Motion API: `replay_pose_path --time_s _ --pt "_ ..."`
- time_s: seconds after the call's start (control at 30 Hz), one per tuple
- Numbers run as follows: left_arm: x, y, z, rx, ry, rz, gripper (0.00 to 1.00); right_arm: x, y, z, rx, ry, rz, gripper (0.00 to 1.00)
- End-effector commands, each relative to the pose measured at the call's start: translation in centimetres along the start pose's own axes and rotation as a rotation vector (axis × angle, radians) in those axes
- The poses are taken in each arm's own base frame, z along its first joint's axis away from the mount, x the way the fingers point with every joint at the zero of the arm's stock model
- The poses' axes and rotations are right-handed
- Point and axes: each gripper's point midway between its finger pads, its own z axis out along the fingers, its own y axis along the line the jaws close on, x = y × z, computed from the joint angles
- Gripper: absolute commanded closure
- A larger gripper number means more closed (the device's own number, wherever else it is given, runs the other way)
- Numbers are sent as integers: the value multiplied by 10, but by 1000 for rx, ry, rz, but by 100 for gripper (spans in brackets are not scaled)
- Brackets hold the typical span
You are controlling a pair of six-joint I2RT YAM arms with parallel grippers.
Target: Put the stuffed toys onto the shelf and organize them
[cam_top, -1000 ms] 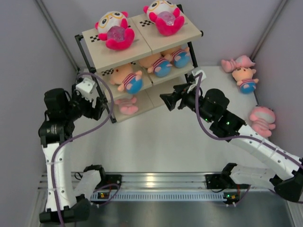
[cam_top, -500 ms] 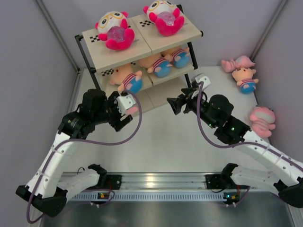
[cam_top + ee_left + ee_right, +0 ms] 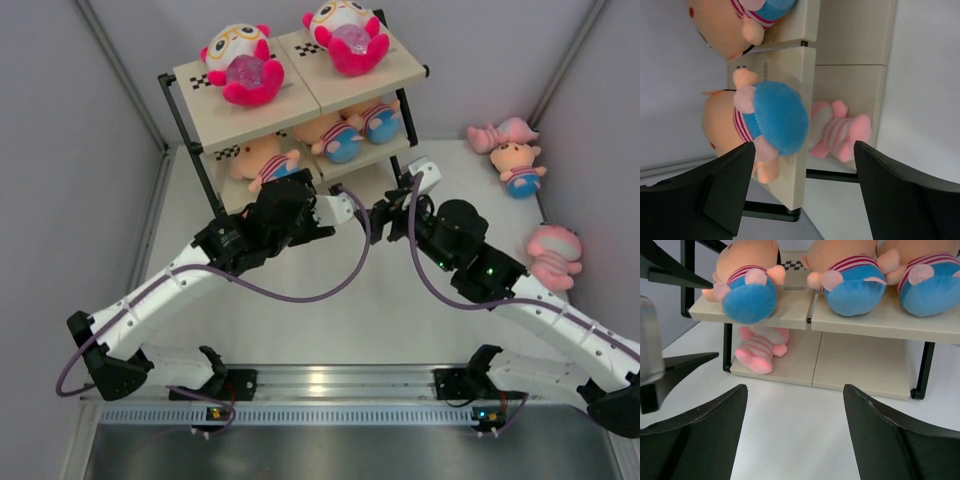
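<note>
And there was the shelf (image 3: 300, 92), standing at the far end of the surface (image 3: 300, 300), near 12 o'clock from the arms' bases. On the top tier sat two: the top-left toy (image 3: 240, 65), with the top-right toy (image 3: 345, 35) at its 2 o'clock. On the middle tier sat three in a row: the middle-left toy (image 3: 745, 285), the middle-centre toy (image 3: 850, 280) and the middle-right toy (image 3: 925, 280), the last two touching. The bottom toy (image 3: 760, 347) lay alone at the left end, directly beneath the middle-left toy. Off the shelf at 2 o'clock, the corner toy (image 3: 500, 133) touched the second corner toy (image 3: 520, 165). The lone toy (image 3: 553, 255) lay at 3 o'clock by the right wall.
</note>
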Motion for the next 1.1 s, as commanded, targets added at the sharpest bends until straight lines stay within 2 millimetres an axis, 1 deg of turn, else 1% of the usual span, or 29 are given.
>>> replay_pose_path --time_s 0.0,0.03,0.07,0.17,0.3,0.33,0.53,0.67,0.7,0.8,0.83,0.87,1.0,1.07 --pt "-2 37 -2 -259 104 78 14 -19 -3 1 17 -34 14 23" --pt "-4 37 2 -277 119 91 14 -18 -2 2 14 -33 15 23" --pt "0 37 8 -296 170 123 14 -16 -1 3 13 -27 17 23" --pt "3 41 18 -343 245 167 14 -14 0 3 6 -18 21 23" --pt "4 35 27 -319 248 178 13 -11 0 2 5 -9 20 22" --pt "5 36 27 -322 253 179 12 -12 -1 1 10 -10 21 23" --pt "14 57 34 -344 280 148 10 -9 -2 -2 10 -4 17 23" --pt "25 52 41 -321 305 158 8 -8 -2 -4 8 -2 20 22" --pt "29 46 44 -303 310 168 7 -9 -2 -5 7 -5 19 23" --pt "32 34 50 -247 290 183 8 -9 -3 -6 12 -5 19 23" --pt "33 32 52 -232 285 184 9 -10 -4 -7 15 -7 19 22" --pt "31 29 55 -209 267 183 17 -11 -4 -8 15 -9 18 22" --pt "24 28 58 -180 230 195 42 -10 -7 -11 27 -7 21 23" --pt "23 29 59 -168 221 222 43 -11 -7 -14 28 -13 20 22"
